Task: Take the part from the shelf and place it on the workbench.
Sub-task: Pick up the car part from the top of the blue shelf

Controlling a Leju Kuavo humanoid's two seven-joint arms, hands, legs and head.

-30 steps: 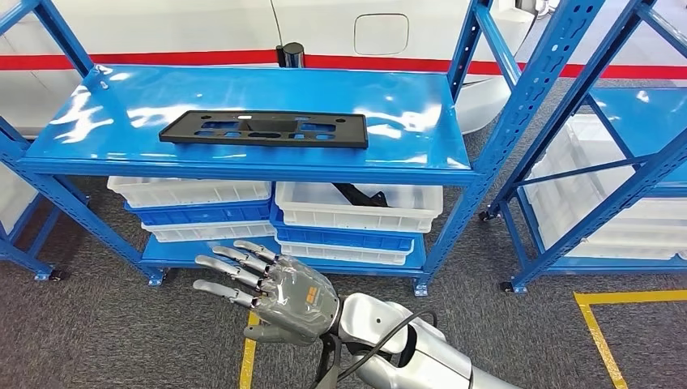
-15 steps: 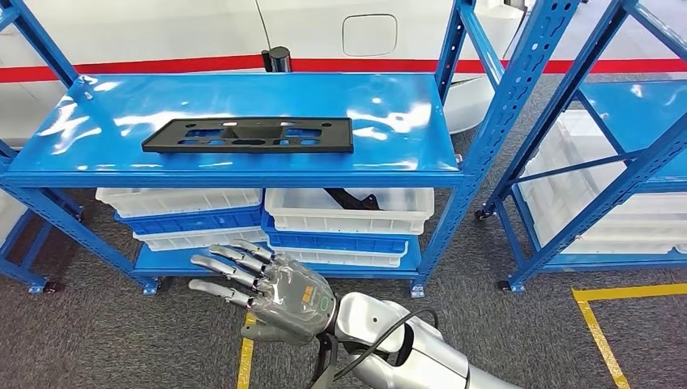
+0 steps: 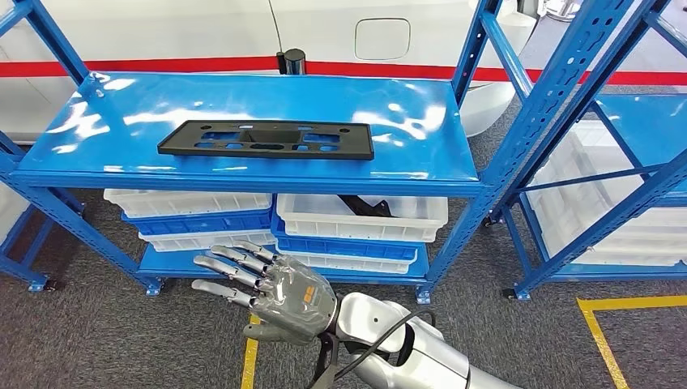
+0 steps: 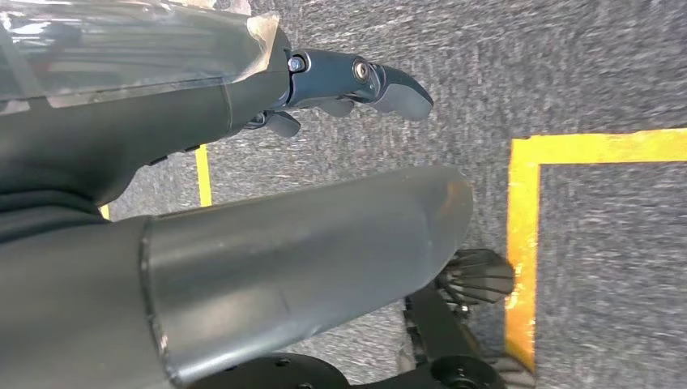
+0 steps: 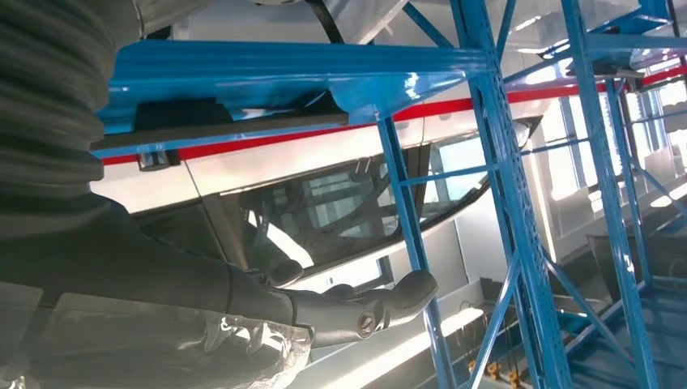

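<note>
The part [image 3: 267, 138] is a long flat black plate with several cut-outs. It lies alone on the top board of the blue shelf [image 3: 421, 162], near the front edge. My right hand [image 3: 271, 292] hovers in front of the shelf, with its fingers spread toward the left and nothing in it. In the right wrist view the right hand [image 5: 340, 312] looks across the top of the shelf [image 5: 283, 73]. My left hand [image 4: 356, 81] hangs over the grey carpet, fingers stretched out, holding nothing.
White and blue bins [image 3: 356, 219] are stacked on the lower shelf, one holding a black piece [image 3: 360, 204]. A second blue rack [image 3: 616, 162] with white bins stands to the right. Yellow floor tape [image 3: 599, 324] marks the carpet. A white vehicle body with a red stripe [image 3: 162, 65] stands behind.
The whole picture swayed left and then back right, so the camera moved. The part still lies on the shelf, and my right hand keeps the same spread pose.
</note>
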